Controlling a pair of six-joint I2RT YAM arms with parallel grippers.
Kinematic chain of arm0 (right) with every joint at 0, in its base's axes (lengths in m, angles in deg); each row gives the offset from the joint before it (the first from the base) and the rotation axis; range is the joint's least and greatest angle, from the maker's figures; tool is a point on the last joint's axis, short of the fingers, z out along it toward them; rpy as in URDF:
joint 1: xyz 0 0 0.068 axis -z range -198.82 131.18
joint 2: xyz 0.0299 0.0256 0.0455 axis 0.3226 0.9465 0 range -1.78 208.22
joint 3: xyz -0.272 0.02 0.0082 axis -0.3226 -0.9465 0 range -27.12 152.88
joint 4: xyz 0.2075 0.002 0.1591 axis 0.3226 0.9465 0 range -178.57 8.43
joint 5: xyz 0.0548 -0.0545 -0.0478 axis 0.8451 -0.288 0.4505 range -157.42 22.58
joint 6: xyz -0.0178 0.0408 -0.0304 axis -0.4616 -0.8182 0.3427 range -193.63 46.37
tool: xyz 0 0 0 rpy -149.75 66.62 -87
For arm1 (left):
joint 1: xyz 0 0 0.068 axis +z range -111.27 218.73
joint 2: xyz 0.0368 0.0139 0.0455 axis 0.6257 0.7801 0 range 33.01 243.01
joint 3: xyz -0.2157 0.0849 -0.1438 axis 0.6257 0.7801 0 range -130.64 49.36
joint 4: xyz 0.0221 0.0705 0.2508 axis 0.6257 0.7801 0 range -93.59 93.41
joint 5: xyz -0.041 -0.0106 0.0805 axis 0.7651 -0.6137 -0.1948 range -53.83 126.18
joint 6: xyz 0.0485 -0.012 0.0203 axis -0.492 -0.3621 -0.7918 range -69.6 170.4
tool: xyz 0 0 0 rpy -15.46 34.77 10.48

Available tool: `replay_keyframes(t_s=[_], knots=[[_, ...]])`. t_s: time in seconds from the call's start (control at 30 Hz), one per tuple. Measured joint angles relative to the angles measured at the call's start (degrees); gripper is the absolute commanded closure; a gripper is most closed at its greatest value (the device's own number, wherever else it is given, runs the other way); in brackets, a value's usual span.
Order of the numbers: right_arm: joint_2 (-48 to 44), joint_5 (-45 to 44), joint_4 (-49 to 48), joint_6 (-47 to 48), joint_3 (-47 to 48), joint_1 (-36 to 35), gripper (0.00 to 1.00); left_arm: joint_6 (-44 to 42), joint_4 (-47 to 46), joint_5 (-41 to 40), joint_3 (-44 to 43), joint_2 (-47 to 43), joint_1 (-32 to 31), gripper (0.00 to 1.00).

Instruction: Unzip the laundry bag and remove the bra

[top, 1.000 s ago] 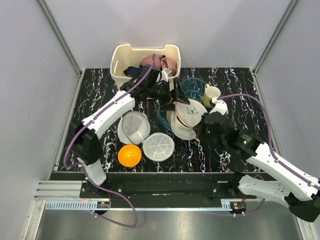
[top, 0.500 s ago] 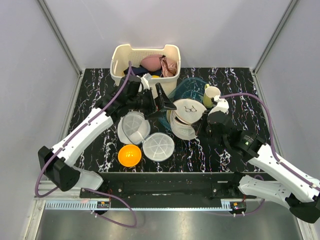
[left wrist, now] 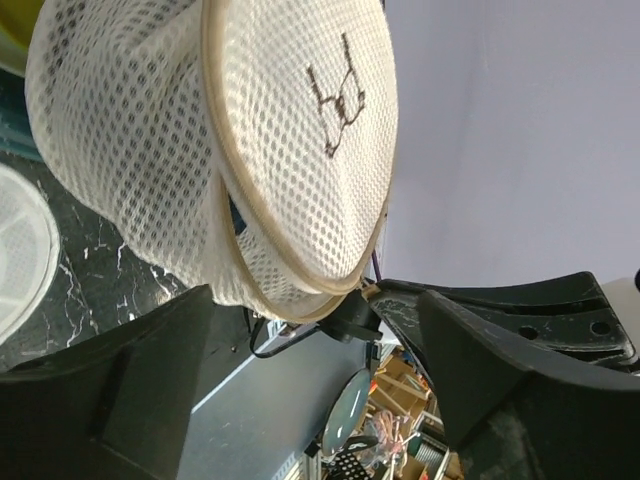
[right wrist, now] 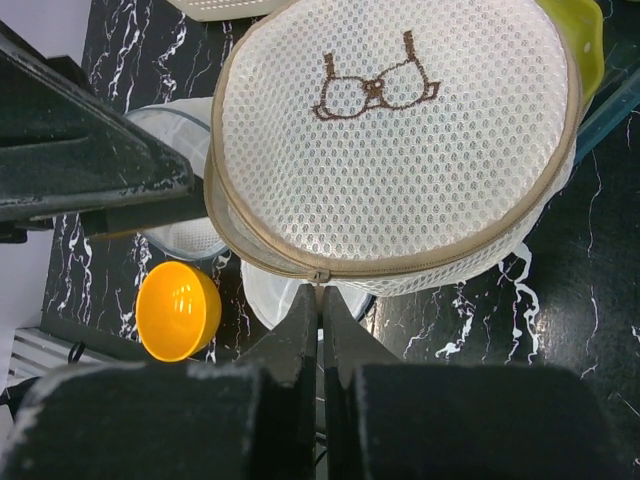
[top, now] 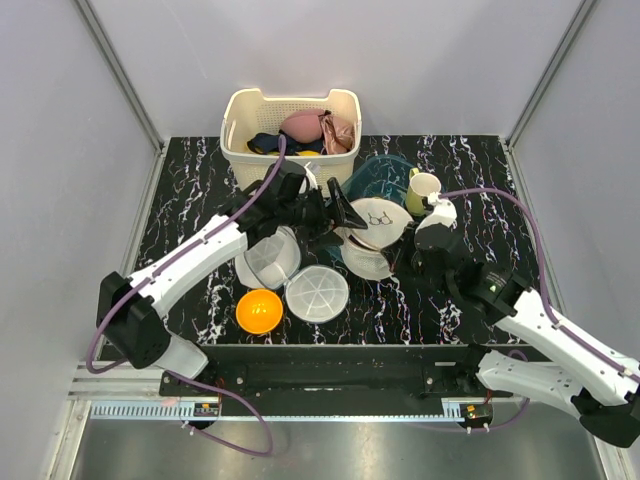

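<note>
Right above the table's centre hangs the laundry bag, a round cream mesh case, tilted and held up by the right gripper. Its upper dome carries the only marking: a small dark stitched logo drawn as a bra outline, with no lettering. A tan zip runs round the rim, and the slider sits at 6 o'clock in the right wrist view. In the left wrist view a dark blue sliver shows in the slit between the two halves, too little to identify.

The right gripper is closed, fingers pressed together with their tips right at the slider; whether they pinch the pull tab I cannot tell. The left gripper stands at 9 o'clock of the bag, spread wide, the bag's edge between its fingers.

Further out, a yellow-green mug stands at 2 o'clock, teal glass bowls at 12, ribbed white dishes and an orange bowl at 8. At 11 o'clock a cream basket holds a dark navy garment and a pink padded bra.
</note>
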Motion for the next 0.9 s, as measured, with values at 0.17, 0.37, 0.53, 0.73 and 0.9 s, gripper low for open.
replay_keyframes(t_s=[0.17,0.37,0.53,0.73,0.9], knots=[[-1.38,-0.15,0.09,-0.33,-1.75,0.00,1.00,0.87,-2.62,0.68,-0.57,2.80,0.02,1.00],[-8.61,-4.31,4.09,-2.97,-4.76,0.52,1.00,0.35,-3.39,2.97,-0.59,4.81,0.11,1.00],[-19.37,-8.94,11.17,-5.86,-6.67,2.08,1.00,-0.48,-3.87,5.09,-0.96,4.79,1.03,1.00],[-16.46,-9.16,13.00,-6.49,-5.25,2.10,1.00,-3.28,-1.66,6.97,-8.72,6.03,1.44,1.00],[-9.81,-7.54,10.27,-3.78,-1.70,2.21,1.00,-6.49,0.94,6.73,-15.87,8.33,2.45,1.00]])
